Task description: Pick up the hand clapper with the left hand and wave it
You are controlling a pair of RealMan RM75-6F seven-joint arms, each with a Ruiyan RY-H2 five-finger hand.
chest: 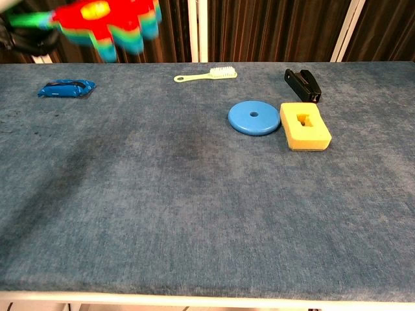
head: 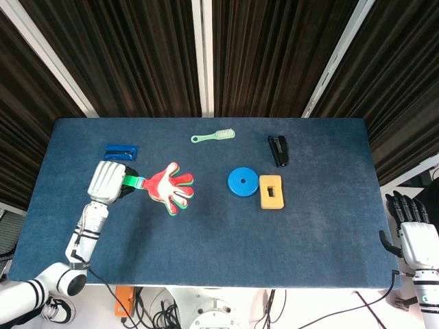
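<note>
The left hand (head: 106, 181) was up over the left part of the blue table (head: 206, 253), its fingers wrapped around the green handle of the hand clapper (head: 169, 186), which stuck out to the right of it with the red, white and green palms fanned flat and pointing toward the middle of the cloth. From the chest view the clapper (chest: 107, 18) was well clear of the table, high in the top left corner and smeared with motion, and only a dark edge of the hand showed beside its handle. Just behind the hand, near the far left of the table, lay a small blue packet (head: 121, 151). Along the back edge rested a pale green brush (head: 213, 136), and to its right a black stapler (head: 278, 150). Nearer the centre sat a blue disc (head: 241, 182) with a hole through it, and just beside it on the right a yellow block (head: 271, 191) with a rectangular cut-out; the two were very close, though I could not tell whether they touched. The right hand (head: 413, 233) hung off the right edge of the table, away from everything, its dark fingers pointing upward, side by side, holding nothing.
</note>
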